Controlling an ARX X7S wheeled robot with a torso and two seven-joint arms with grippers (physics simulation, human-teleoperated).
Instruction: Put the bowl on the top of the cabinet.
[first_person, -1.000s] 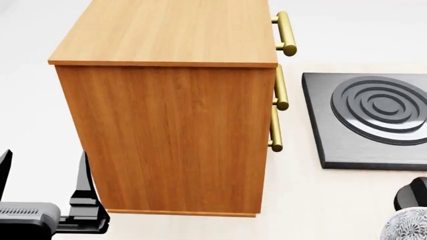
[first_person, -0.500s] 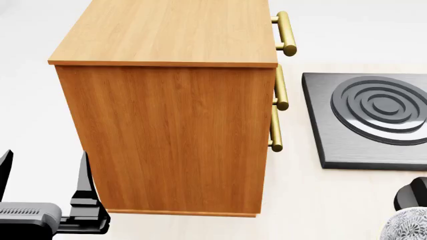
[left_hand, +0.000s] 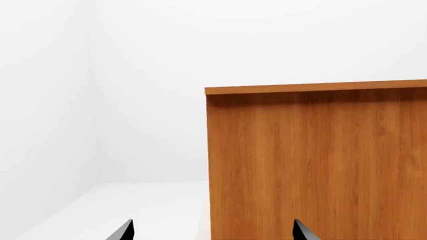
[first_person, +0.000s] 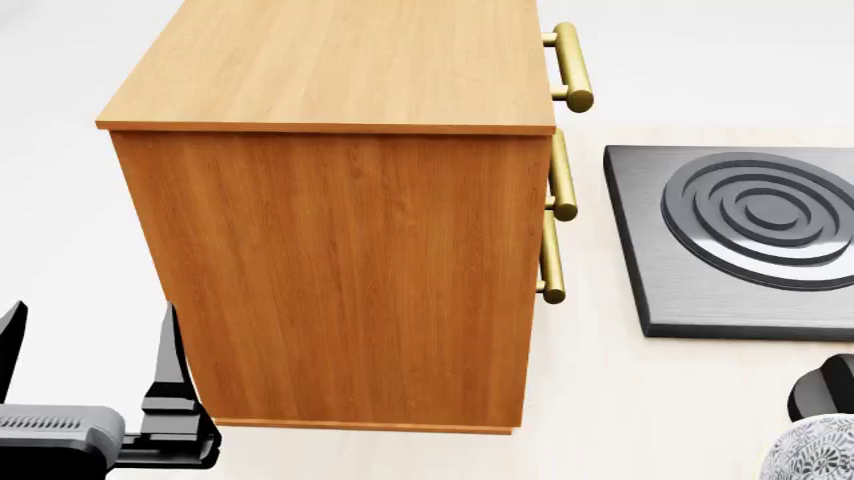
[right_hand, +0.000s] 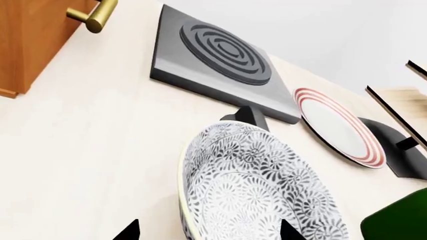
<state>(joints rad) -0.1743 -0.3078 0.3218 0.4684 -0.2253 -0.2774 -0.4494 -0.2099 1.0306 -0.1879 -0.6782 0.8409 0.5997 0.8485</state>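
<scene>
The orange-brown cabinet (first_person: 334, 260) stands in the middle of the head view, its flat top (first_person: 347, 60) bare and its brass handles (first_person: 571, 65) on its right side. It also shows in the left wrist view (left_hand: 313, 160). The patterned bowl (right_hand: 260, 190) stands tilted on the pale table, its rim between my right gripper's (right_hand: 207, 231) spread fingertips; the gripper is open. In the head view only the bowl's edge (first_person: 814, 452) shows at the bottom right corner. My left gripper (first_person: 87, 345) is open and empty, low beside the cabinet's near left corner.
A dark grey hob slab with raised rings (first_person: 747, 230) lies right of the cabinet. A black stand (right_hand: 247, 117) sits just behind the bowl. A white plate with red rim stripes (right_hand: 337, 127) leans on another black stand. A pale wood rack (right_hand: 407, 95) and a green object (right_hand: 400, 222) are at the far right.
My left gripper has sunk very slightly in the head view. Nothing else has visibly changed.
</scene>
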